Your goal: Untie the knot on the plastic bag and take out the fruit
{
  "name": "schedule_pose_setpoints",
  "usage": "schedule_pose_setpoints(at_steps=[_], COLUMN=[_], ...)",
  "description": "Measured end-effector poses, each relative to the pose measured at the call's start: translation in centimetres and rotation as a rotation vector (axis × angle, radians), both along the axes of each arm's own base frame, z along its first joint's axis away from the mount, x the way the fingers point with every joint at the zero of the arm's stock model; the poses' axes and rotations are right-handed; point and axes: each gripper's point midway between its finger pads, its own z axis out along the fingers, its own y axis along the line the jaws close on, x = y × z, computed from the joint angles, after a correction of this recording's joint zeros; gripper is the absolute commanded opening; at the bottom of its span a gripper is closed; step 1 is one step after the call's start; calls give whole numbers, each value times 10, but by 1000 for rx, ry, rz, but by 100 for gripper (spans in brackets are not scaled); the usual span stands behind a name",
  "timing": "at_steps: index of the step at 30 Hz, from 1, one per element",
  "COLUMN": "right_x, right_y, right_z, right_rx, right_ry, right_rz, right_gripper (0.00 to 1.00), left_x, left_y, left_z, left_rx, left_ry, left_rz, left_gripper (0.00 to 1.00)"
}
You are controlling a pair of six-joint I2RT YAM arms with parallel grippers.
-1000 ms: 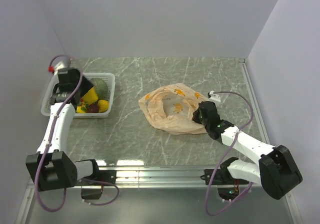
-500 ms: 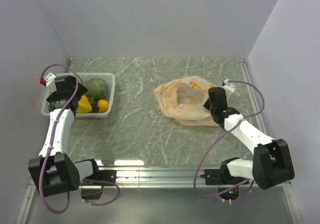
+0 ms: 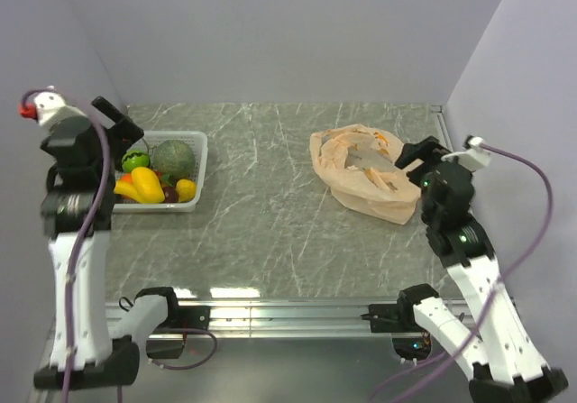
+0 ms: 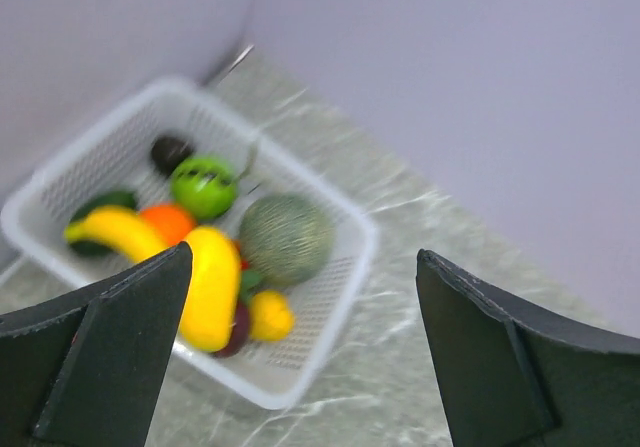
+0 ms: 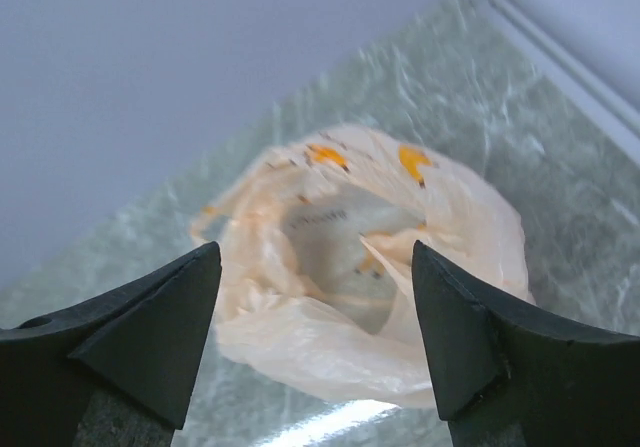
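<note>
The plastic bag [image 3: 365, 176] lies crumpled at the right of the table, mouth gaping; the knot is out of view. Seen from the right wrist, the plastic bag [image 5: 372, 302] shows orange print and dark grey lettering inside. My right gripper [image 3: 417, 158] hangs open above the bag's right side, touching nothing; its fingers [image 5: 150, 327] frame the bag. The fruit lies in the white basket [image 4: 320, 342]: banana [image 4: 112, 229], orange [image 4: 168, 221], plump yellow piece [image 4: 212, 285], dark purple one [image 4: 238, 331]. My left gripper [image 3: 117, 125] is raised above the basket, open and empty.
The basket [image 3: 200, 164] also holds a grey-green melon [image 4: 286, 239] and a bright green fruit [image 4: 203, 185]. It stands by the left wall. A metal rail runs along the table's right edge [image 3: 444, 132], close to the bag. Marbled tabletop lies between basket and bag.
Both arms rose up and back. The right gripper opened and let go of the bag, which now lies further right. The left gripper opened fully and lifted off the basket.
</note>
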Motion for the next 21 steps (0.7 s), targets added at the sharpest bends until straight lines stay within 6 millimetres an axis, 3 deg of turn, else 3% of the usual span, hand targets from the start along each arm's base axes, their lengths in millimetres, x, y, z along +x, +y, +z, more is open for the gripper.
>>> schedule_pose_setpoints(at_steps=[3, 5, 9, 12, 14, 17, 21], right_x=[-28, -47, -87, -110, -121, -130, -126], right_y=[-6, -11, -24, -32, -36, -38, -33], right_z=[39, 56, 82, 94, 100, 98, 89], right_rx=[-1, -19, -54, -83, -98, -111, -128], right_ry=[-113, -173, -286, -354, -399, -432, -417], right_rz=[22, 29, 26, 21, 17, 17, 43], right_gripper=[85, 86, 86, 87, 88, 93, 95], left_x=[-42, -82, -158, -202, -213, -213, -205], left_y=[-18, -22, -11, 11, 21, 30, 33], left_z=[61, 96, 130, 130, 122, 97, 63], left_rx=[57, 96, 131, 140, 138, 132, 132], left_ry=[-151, -261, -426, -480, -474, -439, -406], left_rz=[-63, -80, -21, 96, 149, 190, 198], left_gripper=[99, 99, 99, 99, 99, 99, 99])
